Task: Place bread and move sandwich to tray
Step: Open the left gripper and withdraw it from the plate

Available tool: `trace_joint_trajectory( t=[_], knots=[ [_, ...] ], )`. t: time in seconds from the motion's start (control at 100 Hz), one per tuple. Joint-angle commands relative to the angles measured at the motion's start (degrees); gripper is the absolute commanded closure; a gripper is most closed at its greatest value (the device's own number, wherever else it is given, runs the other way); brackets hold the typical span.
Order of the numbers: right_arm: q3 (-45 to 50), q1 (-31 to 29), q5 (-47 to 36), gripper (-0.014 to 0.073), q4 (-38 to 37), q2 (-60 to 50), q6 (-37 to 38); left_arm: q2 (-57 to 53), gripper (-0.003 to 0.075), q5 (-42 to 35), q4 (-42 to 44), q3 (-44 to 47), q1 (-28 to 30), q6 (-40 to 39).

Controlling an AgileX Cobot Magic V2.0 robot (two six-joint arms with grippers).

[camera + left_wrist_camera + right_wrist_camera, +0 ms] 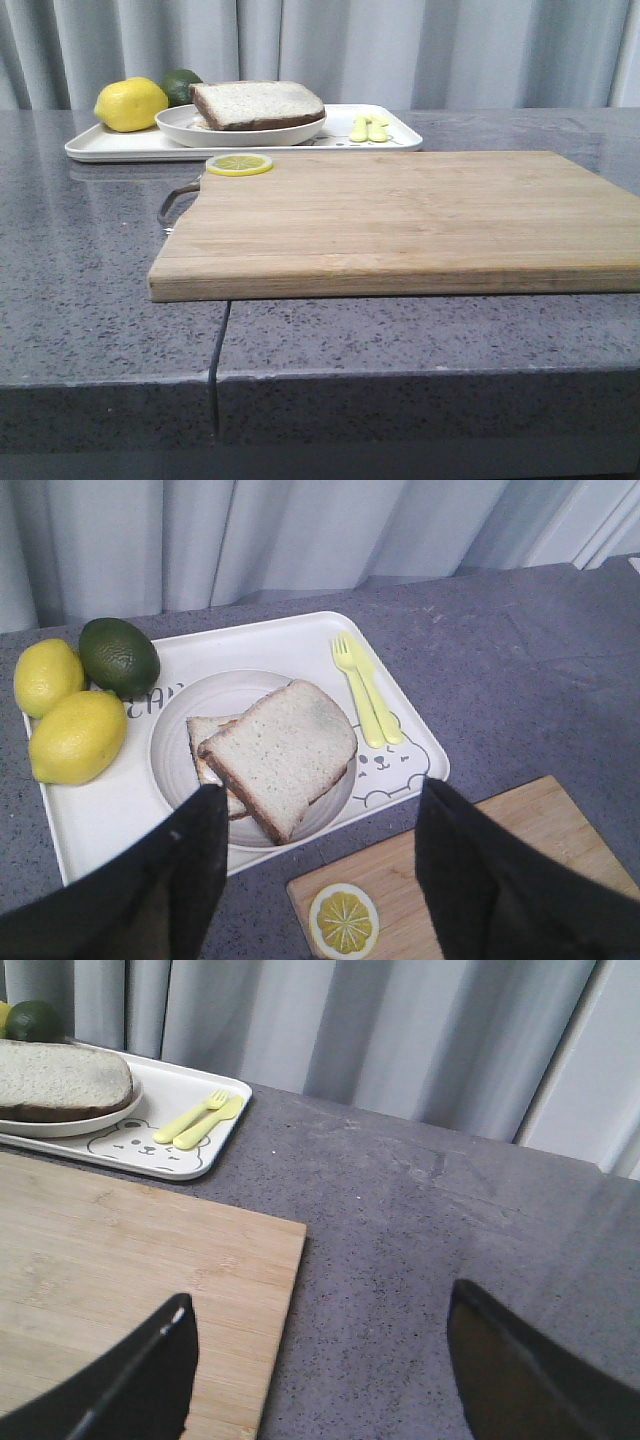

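The sandwich (257, 104) lies on a round white plate (180, 128) that stands on the white tray (110, 148) at the back left. Its top bread slice (280, 755) is pale with a dark brown crust and sits askew over a lower slice; no egg shows. My left gripper (322, 792) is open and empty, above the tray's near edge (110, 820). My right gripper (320, 1295) is open and empty over the right end of the cutting board (120, 1250). The sandwich (60, 1080) and tray (200, 1100) also show in the right wrist view. Neither gripper shows in the front view.
A wooden cutting board (400, 215) fills the table's middle, with a lemon slice (239, 164) on its far left corner. Two lemons (75, 735) and a dark green fruit (120, 657) crowd the tray's left end. A yellow fork and spoon (365, 690) lie on its right end. A curtain hangs behind.
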Motion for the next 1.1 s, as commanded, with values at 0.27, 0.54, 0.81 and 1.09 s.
trace_joint_trajectory(
  t=[0.27, 0.54, 0.81, 1.09],
  knots=[
    [-1.5, -0.4, -4.1, 0.0074, -0.6, 0.5, 0.1, -30.5, 0.033, -27.4, -1.0, 38.0, -2.3, 2.5],
    [-1.5, -0.4, -4.2, 0.0074, -0.6, 0.5, 0.1, -53.0, 0.033, -40.2, 0.5, 61.5, -2.3, 2.6],
    [-1.5, -0.4, -4.2, 0.0074, -0.6, 0.5, 0.1, -71.1, 0.033, -42.5, 1.8, 78.0, -2.3, 2.6],
    [-1.5, -0.4, -4.1, 0.0086, -0.6, 0.5, 0.1, -78.7, 0.0331, -42.5, 1.8, 85.5, -2.3, 2.6]
  ],
)
